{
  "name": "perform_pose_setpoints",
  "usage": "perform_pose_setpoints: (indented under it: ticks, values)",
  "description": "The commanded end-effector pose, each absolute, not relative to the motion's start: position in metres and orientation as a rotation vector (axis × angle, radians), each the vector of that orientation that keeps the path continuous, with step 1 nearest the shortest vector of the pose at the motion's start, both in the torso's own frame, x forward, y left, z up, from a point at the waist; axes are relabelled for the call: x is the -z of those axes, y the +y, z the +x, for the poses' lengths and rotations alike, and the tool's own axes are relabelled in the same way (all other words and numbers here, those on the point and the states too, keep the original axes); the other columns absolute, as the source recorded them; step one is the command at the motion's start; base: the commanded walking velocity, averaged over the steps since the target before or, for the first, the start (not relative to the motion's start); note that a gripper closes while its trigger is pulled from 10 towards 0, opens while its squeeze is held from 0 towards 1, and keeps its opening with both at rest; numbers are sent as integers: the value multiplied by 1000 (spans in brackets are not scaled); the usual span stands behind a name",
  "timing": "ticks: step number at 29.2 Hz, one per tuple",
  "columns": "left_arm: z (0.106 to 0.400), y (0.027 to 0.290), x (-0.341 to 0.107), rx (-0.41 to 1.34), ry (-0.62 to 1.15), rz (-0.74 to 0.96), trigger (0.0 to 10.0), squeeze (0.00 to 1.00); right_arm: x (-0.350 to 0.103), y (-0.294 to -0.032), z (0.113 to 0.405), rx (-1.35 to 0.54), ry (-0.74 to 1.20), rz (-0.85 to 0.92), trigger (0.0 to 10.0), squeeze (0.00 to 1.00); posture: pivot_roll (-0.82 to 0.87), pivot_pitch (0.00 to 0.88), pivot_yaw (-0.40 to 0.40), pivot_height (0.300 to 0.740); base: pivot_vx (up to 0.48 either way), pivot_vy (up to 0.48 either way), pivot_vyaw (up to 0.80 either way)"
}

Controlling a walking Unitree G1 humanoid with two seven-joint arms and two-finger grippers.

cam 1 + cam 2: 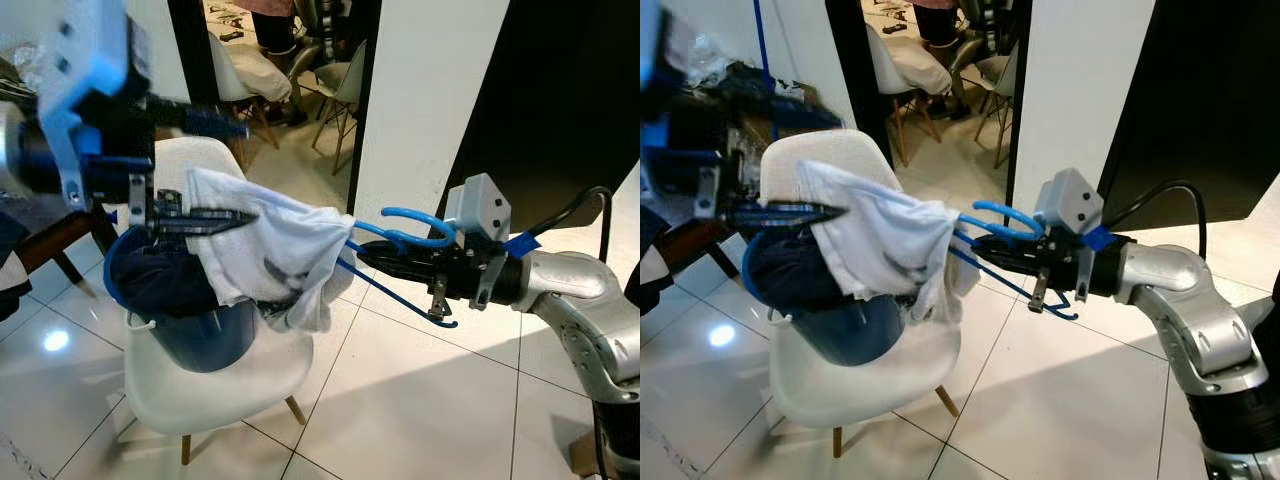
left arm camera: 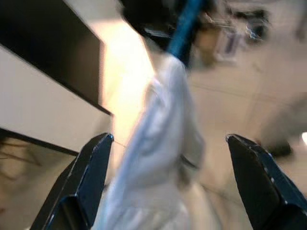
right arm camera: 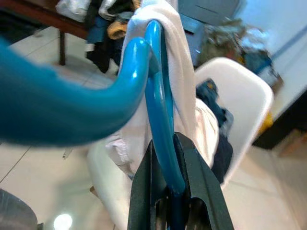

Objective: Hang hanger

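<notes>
Right claw [image 1: 985,250] clamped on blue hanger [image 1: 1005,222], held in mid-air beside the white chair [image 1: 855,385]. White garment [image 1: 885,245] draped over hanger's far end, stretched across to left claw [image 1: 215,220], hanging above a dark blue bucket [image 1: 205,335] on the chair's seat. Left claw's 2 fingers [image 2: 86,177] spread wide apart, the cloth between them, grip on cloth unclear.

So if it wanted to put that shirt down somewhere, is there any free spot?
Bare floor tiles lie below the right gripper holding the blue hanger. The white chair is crowded: a blue bucket of dark clothes fills its seat, with the white shirt over it.
</notes>
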State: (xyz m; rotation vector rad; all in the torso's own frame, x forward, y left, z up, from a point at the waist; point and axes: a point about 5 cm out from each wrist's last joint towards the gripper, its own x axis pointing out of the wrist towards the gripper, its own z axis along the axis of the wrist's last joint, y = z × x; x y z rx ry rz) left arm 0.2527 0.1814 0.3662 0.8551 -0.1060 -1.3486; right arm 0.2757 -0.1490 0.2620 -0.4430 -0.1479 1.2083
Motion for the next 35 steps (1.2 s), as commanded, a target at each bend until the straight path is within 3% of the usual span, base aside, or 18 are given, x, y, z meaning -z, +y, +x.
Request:
perform_pose_setpoints:
  ticks: [1, 5, 12, 13, 35]
  values:
    - [253, 185, -364, 1365, -45, 901, 10000, 0, -268, -142, 271, -1251, -192, -477, 10000, 0, 53, 0, 32, 740, 0, 0, 0]
    - [270, 186, -339, 1373, 112, 1027, 10000, 0, -269, -129, 265, -1311, -215, -485, 10000, 0, 43, 0, 38, 740, 0, 0, 0]
    - [287, 182, -334, 1330, 96, 1089, 10000, 0, -267, -123, 260, -1345, -217, -485, 10000, 0, 37, 0, 43, 740, 0, 0, 0]
    - [288, 182, -334, 1337, 100, 1080, 0, 0, -266, -122, 260, -1347, -218, -482, 10000, 0, 35, 0, 43, 740, 0, 0, 0]
    - [287, 179, -334, 1429, 83, 1092, 0, 0, -259, -116, 257, -1372, -192, -483, 10000, 0, 36, 0, 39, 740, 0, 0, 0]
